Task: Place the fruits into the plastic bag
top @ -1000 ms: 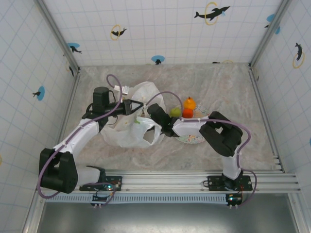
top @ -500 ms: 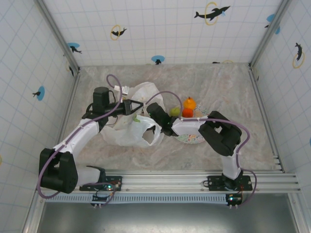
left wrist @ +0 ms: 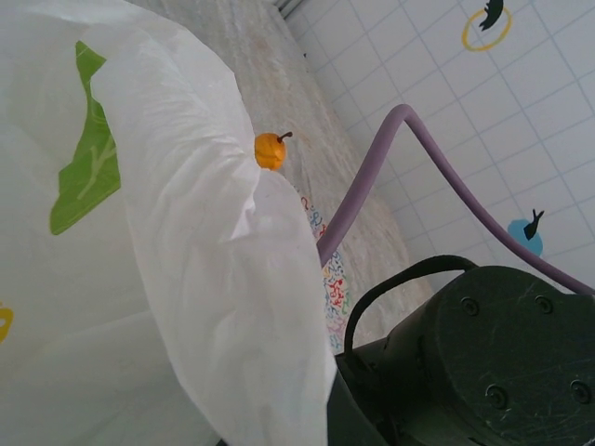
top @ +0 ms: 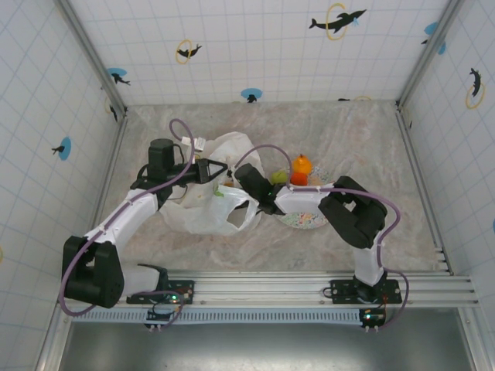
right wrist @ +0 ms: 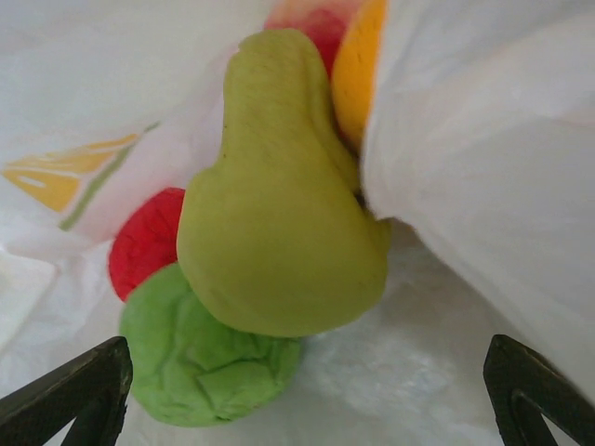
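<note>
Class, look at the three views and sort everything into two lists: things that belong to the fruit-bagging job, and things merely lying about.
Part of the job: plastic bag; pear, green apple and strawberry inside it; orange outside it.

Just lying about: speckled plate under the orange; dolphin stickers on the walls.

One bag (top: 203,216), one plate (top: 306,222). In the bag: one pear (right wrist: 279,214), one green apple (right wrist: 200,358), two red fruits (right wrist: 149,243), one orange-yellow fruit (right wrist: 358,79). At the plate: two oranges (top: 302,165), one green fruit (top: 277,177).
</note>
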